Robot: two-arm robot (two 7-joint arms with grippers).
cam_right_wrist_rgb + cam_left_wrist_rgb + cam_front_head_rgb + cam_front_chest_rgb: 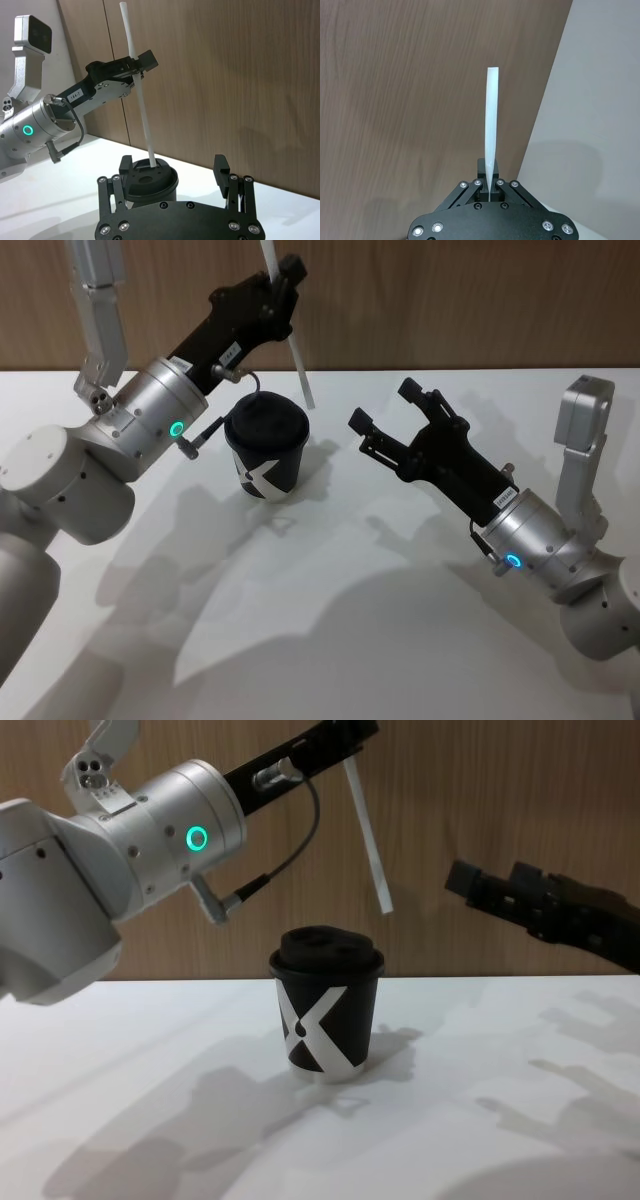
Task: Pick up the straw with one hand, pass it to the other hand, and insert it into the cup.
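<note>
Wood-panel wall (450, 300) behind, white worktop (350, 640) in front. Left gripper (283, 285) fingers clamped on the straw (297, 360); the end above the fingers is cut off in head view. Lower end hangs below the fingers, near the cup (267, 455) lid's far edge. Chest view shows a gap, right wrist view can't separate them. Right gripper (385, 407) fingers spread wide, empty, beside the cup.

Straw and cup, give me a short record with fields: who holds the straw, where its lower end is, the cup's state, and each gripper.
straw: tilted, clamped partway along its length
held by: left gripper, shut on it, raised above the cup
straw lower end: in the air beside the lid's right edge, not inserted
cup: upright on the table, lid on
right gripper: open, empty, to the cup's right, apart from it
</note>
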